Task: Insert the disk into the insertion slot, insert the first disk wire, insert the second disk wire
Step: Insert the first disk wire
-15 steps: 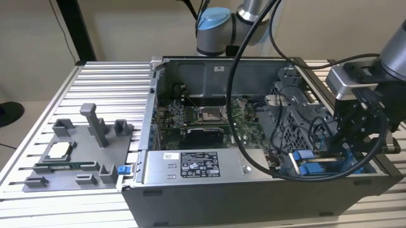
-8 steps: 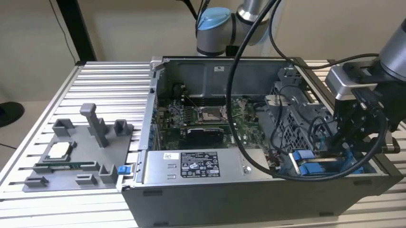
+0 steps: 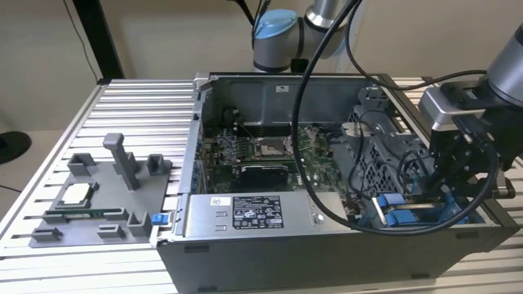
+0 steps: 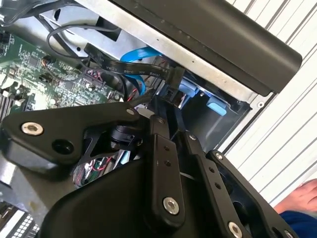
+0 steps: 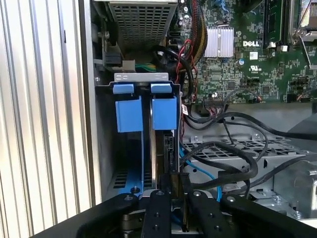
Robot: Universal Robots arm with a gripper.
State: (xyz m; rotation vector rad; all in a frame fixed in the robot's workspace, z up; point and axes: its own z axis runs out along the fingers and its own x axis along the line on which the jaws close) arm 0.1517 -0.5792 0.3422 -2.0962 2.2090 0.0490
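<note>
- The gripper (image 3: 459,184) hangs low inside the open computer case (image 3: 327,251), in the corner at the exterior view's right, just above the blue drive rails
- In the first wrist view its fingers (image 5: 159,208) are drawn almost together — a narrow black plug (image 5: 178,203) is pinched between them; the jaws look closed on it with no spare gap showing
- The disk (image 5: 164,113) stands on edge in the insertion slot (image 5: 141,77), its blue frame tab at the slot's mouth and its dark body running back towards the gripper; the plug sits at the disk's near end, but whether the two are mated I cannot tell
- A second blue frame (image 5: 129,113) sits just beside the disk in the neighbouring bay, with perforated grey metal visible under it
- In the second wrist view a flat black cable (image 4: 124,69) and a blue cable (image 4: 141,53) cross in front of the gripper's links
- The motherboard (image 3: 270,150) lies on the case floor; the power-supply box (image 3: 245,214) sits along the near wall
- A grey tray (image 3: 90,202) of holders rests on the slatted table (image 3: 139,104), close beside the case at the exterior view's left
- A person's hand (image 4: 303,196) shows at the table's edge in the second wrist view
</note>
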